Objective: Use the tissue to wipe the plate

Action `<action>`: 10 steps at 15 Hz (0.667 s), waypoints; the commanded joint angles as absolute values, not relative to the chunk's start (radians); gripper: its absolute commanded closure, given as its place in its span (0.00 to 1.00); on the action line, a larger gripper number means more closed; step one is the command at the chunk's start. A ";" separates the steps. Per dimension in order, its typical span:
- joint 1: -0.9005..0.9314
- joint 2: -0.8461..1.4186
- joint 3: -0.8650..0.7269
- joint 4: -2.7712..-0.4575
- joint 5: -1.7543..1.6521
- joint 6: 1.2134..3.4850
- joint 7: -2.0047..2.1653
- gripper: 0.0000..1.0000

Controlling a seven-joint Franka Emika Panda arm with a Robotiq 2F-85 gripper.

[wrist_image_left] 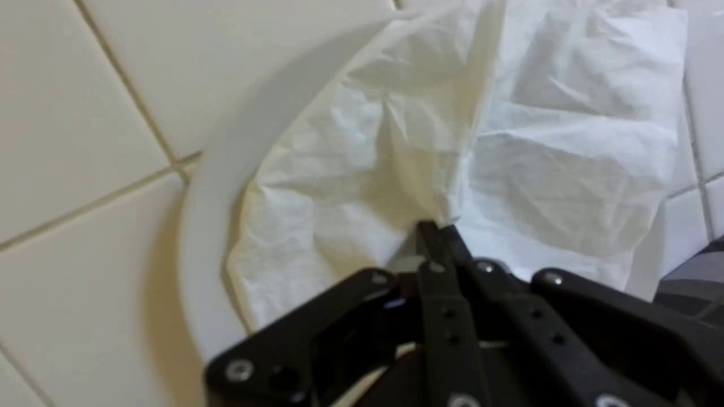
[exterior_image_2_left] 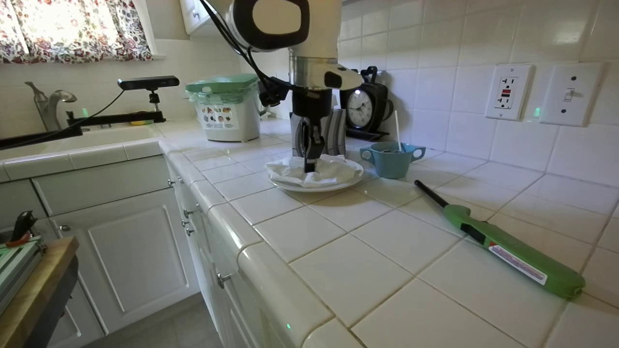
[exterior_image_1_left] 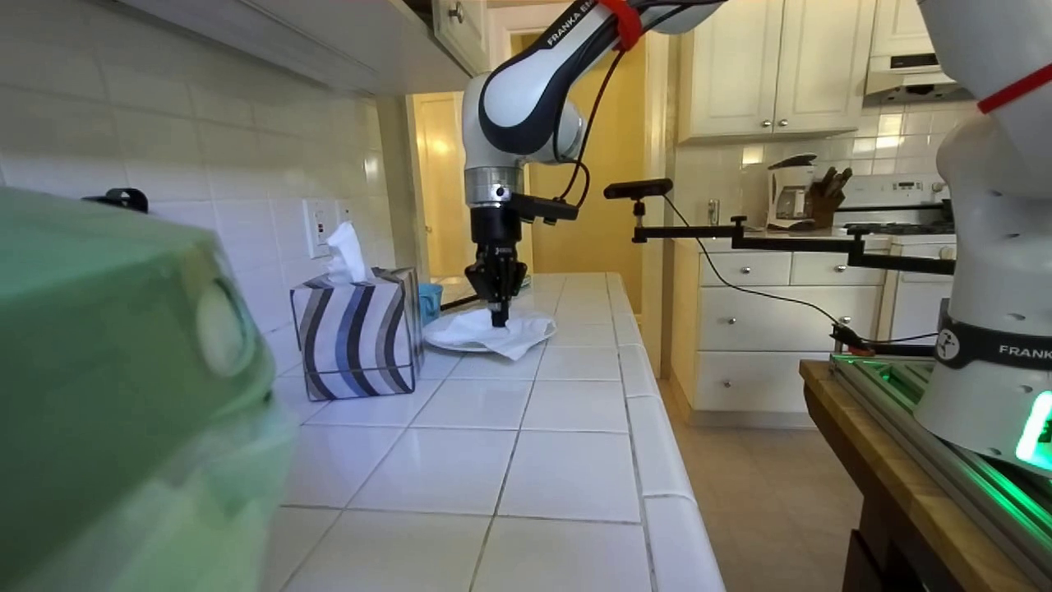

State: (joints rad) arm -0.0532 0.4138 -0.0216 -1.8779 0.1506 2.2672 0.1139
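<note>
The tissue is a white, crumpled sheet spread over most of the plate. It shows in both exterior views [exterior_image_1_left: 526, 330] [exterior_image_2_left: 333, 170] and in the wrist view [wrist_image_left: 339, 181]. In the wrist view part of it hangs past the plate's rim at the right. The white round plate [exterior_image_2_left: 319, 188] lies flat on the tiled counter; its bare rim also shows in the wrist view [wrist_image_left: 203, 243]. My gripper [wrist_image_left: 438, 223] points down over the plate, its fingertips [exterior_image_2_left: 310, 166] together on a pinched fold of the tissue. The plate's centre is hidden under the tissue.
A striped tissue box [exterior_image_1_left: 353, 337] stands close beside the plate. A blue two-handled cup [exterior_image_2_left: 390, 163] with a white stick stands near it. A green lighter [exterior_image_2_left: 512, 251], a black clock [exterior_image_2_left: 362, 108] and a green-lidded bin [exterior_image_2_left: 225, 116] are on the counter. The wall runs behind.
</note>
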 commanded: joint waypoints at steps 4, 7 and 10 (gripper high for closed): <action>-0.083 0.412 -0.051 -1.888 0.159 2.282 0.095 1.00; -0.082 0.444 -0.038 -1.870 0.169 2.320 0.089 1.00; -0.068 0.473 -0.024 -1.853 0.158 2.381 0.094 1.00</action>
State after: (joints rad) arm -0.0748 0.4435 -0.0323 -1.8786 0.1507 2.3452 0.1139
